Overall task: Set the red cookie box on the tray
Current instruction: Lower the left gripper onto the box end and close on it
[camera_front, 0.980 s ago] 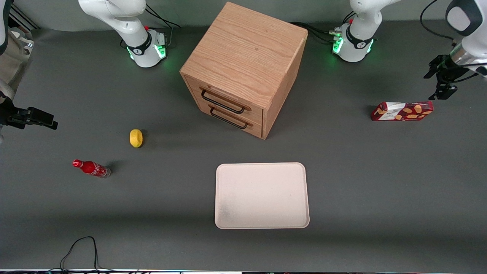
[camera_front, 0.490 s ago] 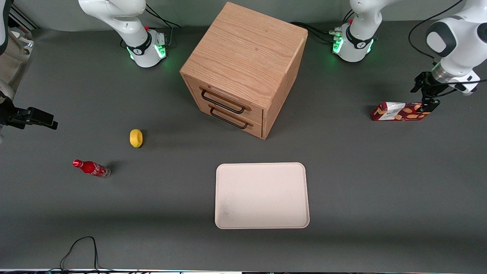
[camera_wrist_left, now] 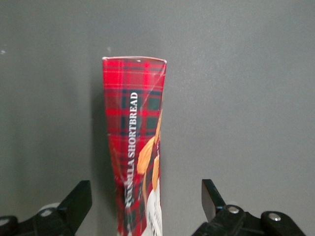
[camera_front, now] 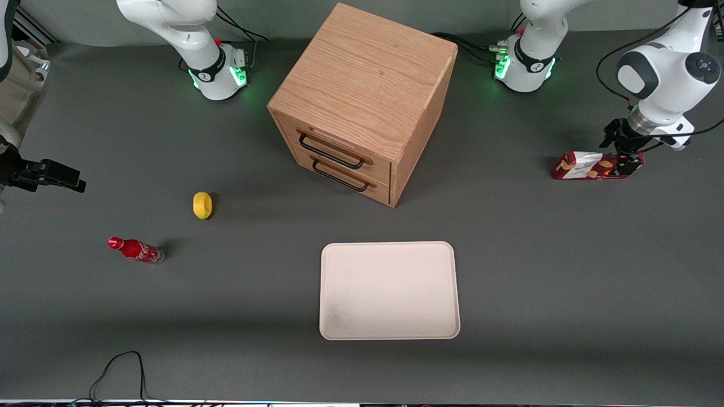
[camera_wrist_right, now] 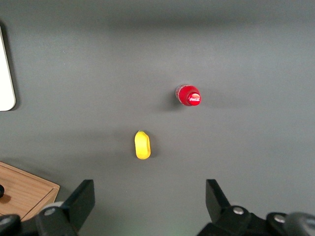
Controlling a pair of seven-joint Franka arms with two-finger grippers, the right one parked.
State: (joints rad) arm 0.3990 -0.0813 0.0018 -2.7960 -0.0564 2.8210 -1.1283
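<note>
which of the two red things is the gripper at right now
The red cookie box, the long carton toward the working arm's end. The gripper sits over one end, fingers open either side. The red soda bottle lies beside the lemon.

Box (camera_front: 588, 167) was dark red with orange-yellow cookies and a white patch; up close (camera_wrist_left: 134, 147) it was red tartan with white lettering. Tray (camera_front: 389, 291) was cream-white, bench (camera_front: 537, 254) flat dark grey, cabinet (camera_front: 367, 73) light oak with black handles, gripper (camera_front: 624, 159) black, lemon (camera_front: 202, 204) yellow, bottle (camera_front: 136, 250) red.
</note>
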